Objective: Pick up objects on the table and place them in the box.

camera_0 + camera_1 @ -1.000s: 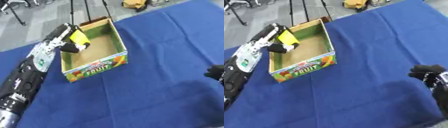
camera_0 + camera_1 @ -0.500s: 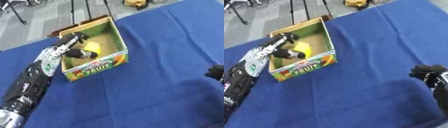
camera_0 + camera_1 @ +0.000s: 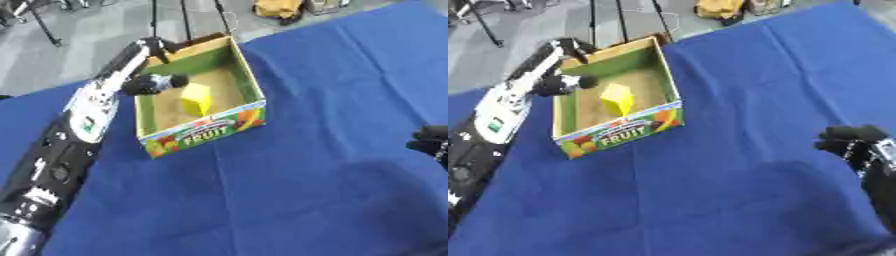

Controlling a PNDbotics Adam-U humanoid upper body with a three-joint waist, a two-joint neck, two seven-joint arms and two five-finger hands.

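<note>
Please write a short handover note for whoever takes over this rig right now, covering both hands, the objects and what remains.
Left hand: over the box's left wall, fingers curled, holding nothing.
Right hand: idle at the right edge above the blue cloth; fingers hard to judge.
Box: fruit carton on the cloth, open.
Yellow block: inside the box, free of the hand.
Done: block placed.
Left: no other loose object shows on the cloth; withdraw the left arm.

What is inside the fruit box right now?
A yellow block lies on the brown floor of the box. The near wall hides the floor's front strip, and the left hand covers part of the left edge.
</note>
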